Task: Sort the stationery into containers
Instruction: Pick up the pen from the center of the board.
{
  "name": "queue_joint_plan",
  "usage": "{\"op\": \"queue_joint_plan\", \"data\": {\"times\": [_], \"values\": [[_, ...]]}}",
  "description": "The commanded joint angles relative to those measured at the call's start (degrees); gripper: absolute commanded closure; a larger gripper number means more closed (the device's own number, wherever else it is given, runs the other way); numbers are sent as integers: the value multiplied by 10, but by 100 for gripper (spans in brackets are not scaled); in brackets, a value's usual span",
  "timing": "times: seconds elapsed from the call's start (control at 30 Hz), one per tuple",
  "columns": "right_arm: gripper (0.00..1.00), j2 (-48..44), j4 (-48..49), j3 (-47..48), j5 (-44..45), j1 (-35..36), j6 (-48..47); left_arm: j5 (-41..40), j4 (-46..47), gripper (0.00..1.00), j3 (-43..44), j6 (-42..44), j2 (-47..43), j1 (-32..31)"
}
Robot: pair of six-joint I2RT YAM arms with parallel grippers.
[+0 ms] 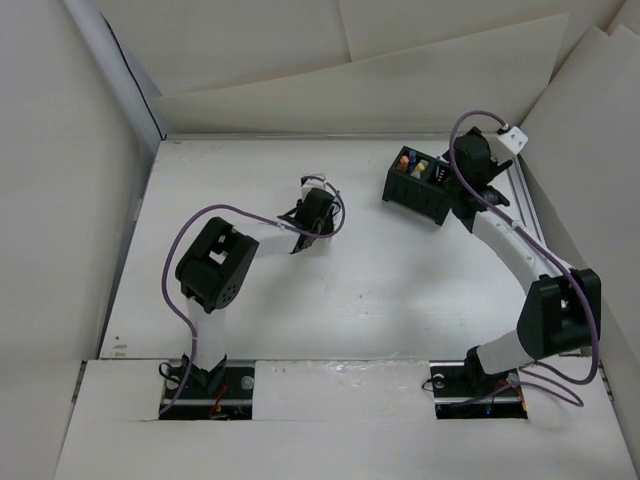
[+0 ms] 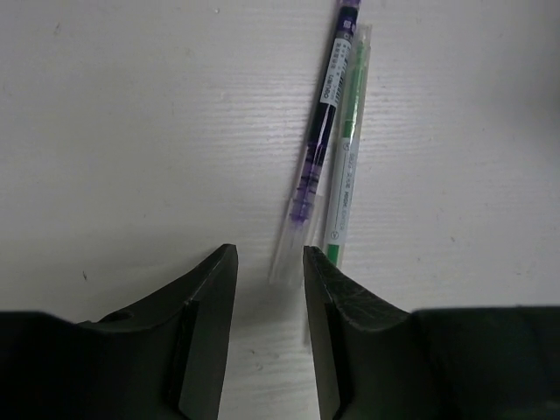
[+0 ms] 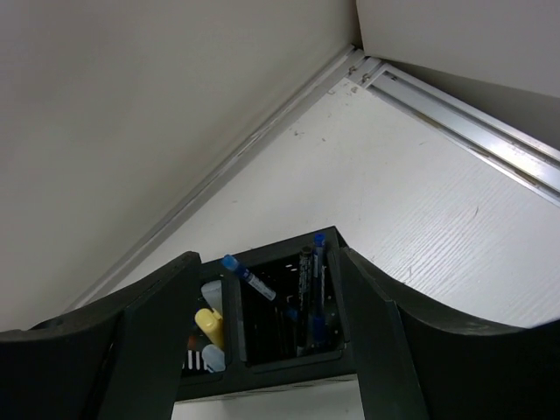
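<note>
A dark purple pen and a green pen lie side by side on the white table. My left gripper is open and low over them, with the purple pen's clear end just between the fingertips. The black divided box stands at the back right. It holds blue pens in one compartment and a pale yellow highlighter in the other. An orange highlighter also shows in it. My right gripper is open and empty, held high beside the box.
A metal rail runs along the table's right edge beside the box. White walls close in the table on the left, back and right. Purple cables loop off both arms.
</note>
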Motion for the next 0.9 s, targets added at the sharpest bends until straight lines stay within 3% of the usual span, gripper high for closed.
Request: {"op": "queue_joint_plan", "data": {"times": [0.0,0.13,0.3,0.53,0.67,0.87], "values": [[30,-31,8,-15,-18,12,11,-27,-17,68,39,18,19,1],[30,-61,8,-34,-23,30,16,-32,-38,77,61,18,40,1],[39,-110,-2,-67,-63,58,16,-43,-44,100,62,12,36,1],[41,-111,-7,-83,-235,101,21,-43,-18,100,-17,2,-54,1],[35,-111,-7,-83,-288,134,21,-43,-13,100,-60,-4,-104,-5],[26,-42,-7,-52,-477,145,21,-4,14,100,-159,-19,-216,-16]]}}
